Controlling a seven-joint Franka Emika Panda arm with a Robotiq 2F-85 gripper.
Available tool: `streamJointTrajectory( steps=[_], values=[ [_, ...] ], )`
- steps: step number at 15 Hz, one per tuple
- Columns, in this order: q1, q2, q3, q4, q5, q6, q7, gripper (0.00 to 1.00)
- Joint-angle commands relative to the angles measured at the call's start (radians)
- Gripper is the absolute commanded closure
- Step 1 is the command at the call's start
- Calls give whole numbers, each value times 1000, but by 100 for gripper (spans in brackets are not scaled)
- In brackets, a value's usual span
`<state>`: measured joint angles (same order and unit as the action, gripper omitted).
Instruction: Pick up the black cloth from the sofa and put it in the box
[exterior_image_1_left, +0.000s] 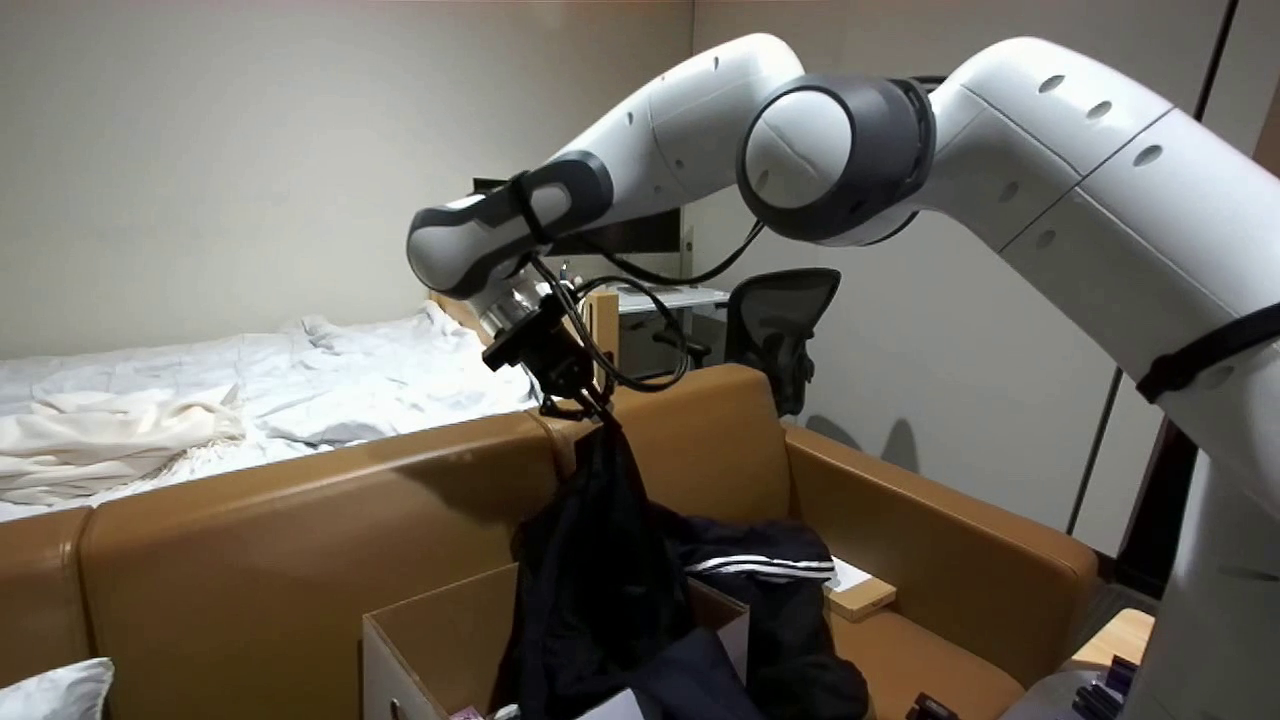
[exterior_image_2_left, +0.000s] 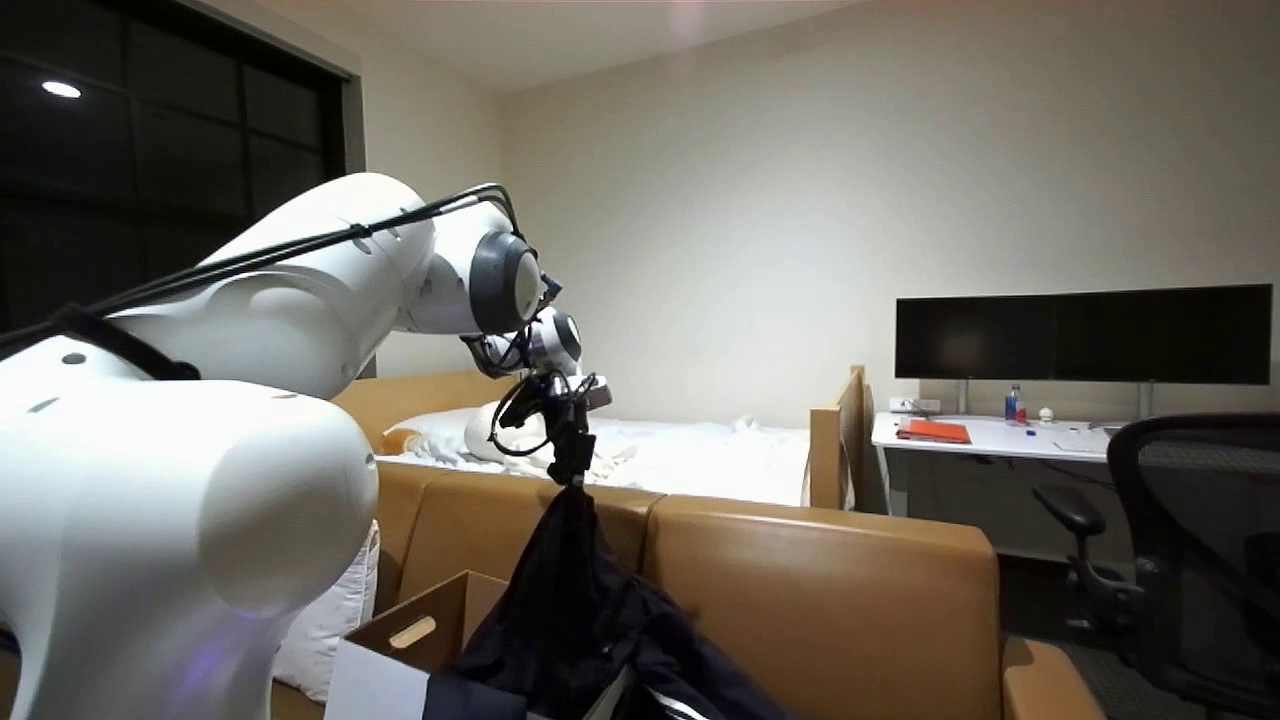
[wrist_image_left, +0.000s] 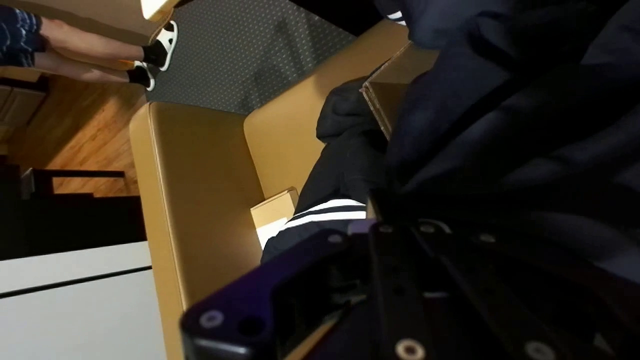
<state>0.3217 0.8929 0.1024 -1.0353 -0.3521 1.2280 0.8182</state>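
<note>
Pinching the white-striped black garment (exterior_image_1_left: 600, 560), the Robotiq gripper (exterior_image_1_left: 604, 412) is suspending its top; lower folds are draping into the cardboard box (exterior_image_1_left: 450, 620) and onto the sofa (exterior_image_1_left: 320, 530).

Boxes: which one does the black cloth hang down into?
The big, open-topped box: the black cloth hangs from the gripper down into it. The small, low box just lies on the sofa.

The end effector (exterior_image_2_left: 577, 481) pinches the black cloth (exterior_image_2_left: 565, 600), which hangs in folds (partly hiding the box (exterior_image_2_left: 375, 685)) before the sofa back (exterior_image_2_left: 820, 580).
</note>
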Motion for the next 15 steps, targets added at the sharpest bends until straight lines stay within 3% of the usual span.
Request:
streamJointTrajectory(
  steps=[1,15],
  values=[
    [-7,39,7,-17,-7,35,-40,100],
    [-29,195,-12,-9,-10,49,-73,100]
  ],
)
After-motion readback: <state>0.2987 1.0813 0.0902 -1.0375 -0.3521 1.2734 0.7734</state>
